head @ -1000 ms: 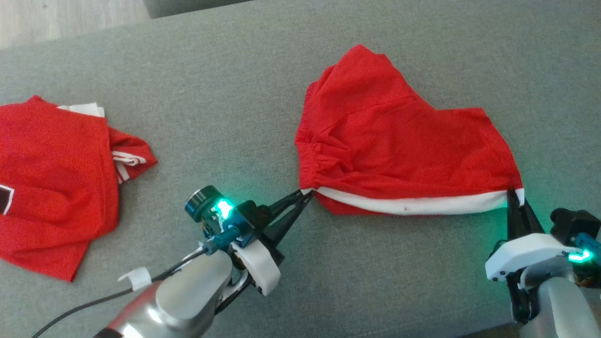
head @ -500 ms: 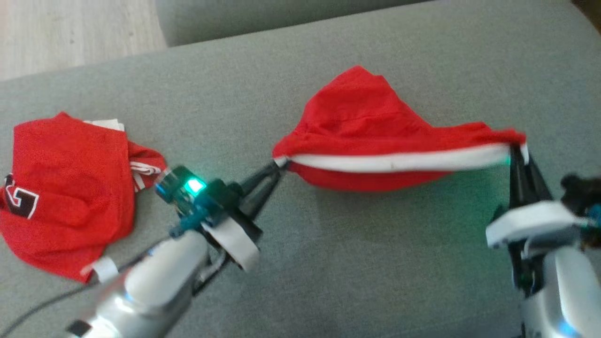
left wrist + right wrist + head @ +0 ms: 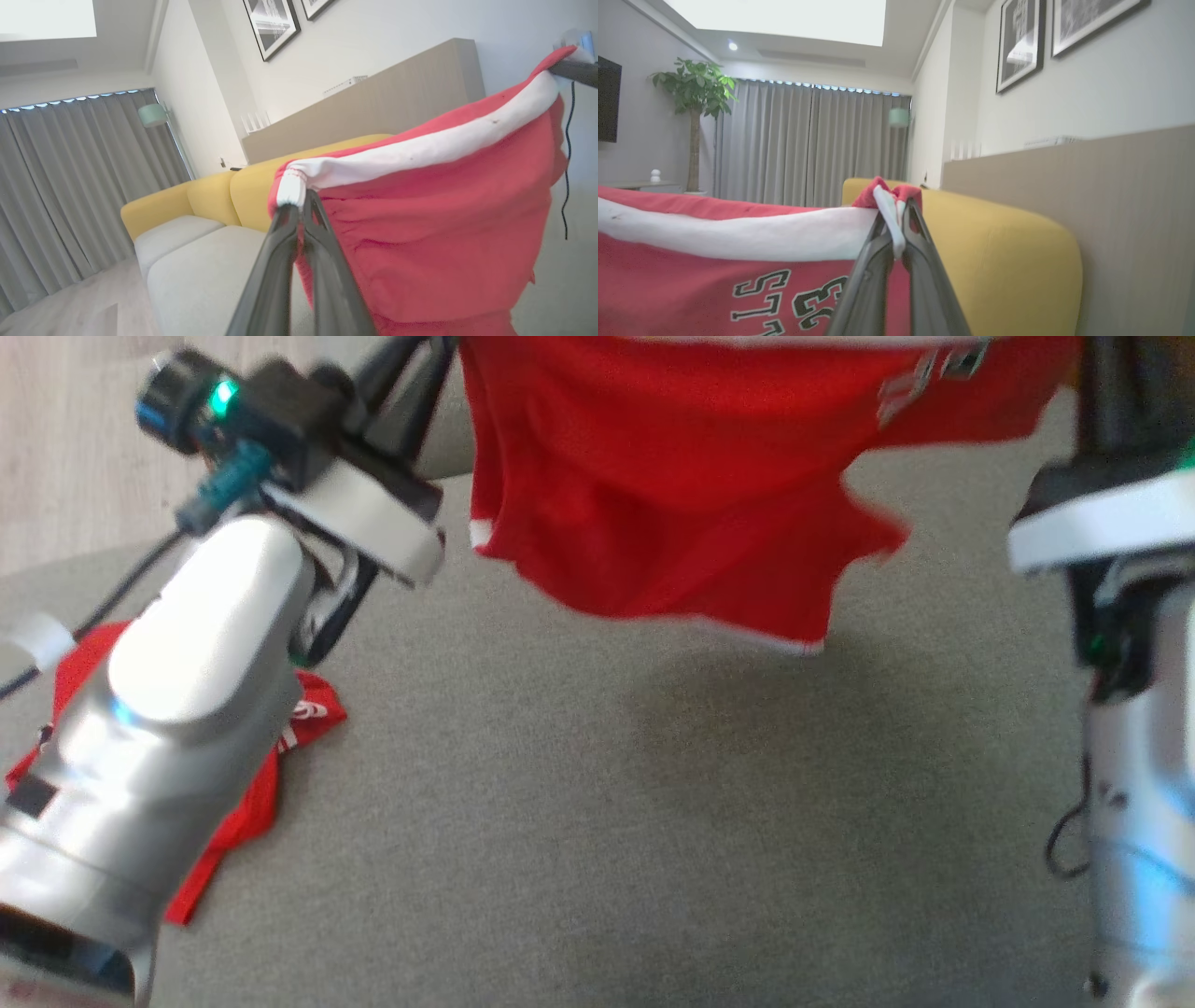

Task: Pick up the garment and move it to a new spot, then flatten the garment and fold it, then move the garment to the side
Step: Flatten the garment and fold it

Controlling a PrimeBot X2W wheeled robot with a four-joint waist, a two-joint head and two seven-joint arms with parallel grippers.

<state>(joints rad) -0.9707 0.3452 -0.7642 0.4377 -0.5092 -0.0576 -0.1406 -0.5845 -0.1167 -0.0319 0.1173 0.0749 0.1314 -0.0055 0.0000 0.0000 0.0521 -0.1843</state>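
The garment (image 3: 672, 504) is a pair of red shorts with a white side stripe and dark lettering, hanging in the air above the grey surface (image 3: 607, 821). My left gripper (image 3: 425, 364) is shut on the side stripe's left end, and the left wrist view shows this close up, with the left gripper (image 3: 299, 196) pinching the white band of the garment (image 3: 444, 224). My right gripper (image 3: 1106, 373) is shut on the other end; in the right wrist view it (image 3: 896, 205) clamps the bunched band of the garment (image 3: 668, 280). The side stripe is stretched between both grippers.
A second red garment (image 3: 299, 728) lies on the grey surface at the left, partly behind my left forearm. Wooden floor shows at the far left. A yellow sofa (image 3: 210, 196) and a beige partition stand beyond in the wrist views.
Both grippers have lifted the garment off the grey surface, so it now hangs free from the side stripe. The head camera has shifted too.
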